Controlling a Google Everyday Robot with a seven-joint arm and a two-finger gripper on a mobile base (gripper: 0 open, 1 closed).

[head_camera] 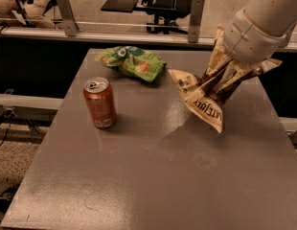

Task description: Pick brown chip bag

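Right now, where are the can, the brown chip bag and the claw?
can [99, 104]: camera view, orange side.
brown chip bag [208, 109]: camera view, lettered part.
claw [223, 82]: camera view, between fingertips, gripping bag's top, far right.

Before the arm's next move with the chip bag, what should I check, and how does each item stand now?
1. Gripper, at the table's far right, shut on the brown chip bag: ok.
2. Bag clear of the table: cannot tell; its lowest corner hangs close to the surface.
3. Correct bag taken; green snack bag lies untouched: ok.
4. Orange soda can upright, apart from the bag: ok.
5. Hold secure: cannot tell; the bag hangs crumpled and tilted.
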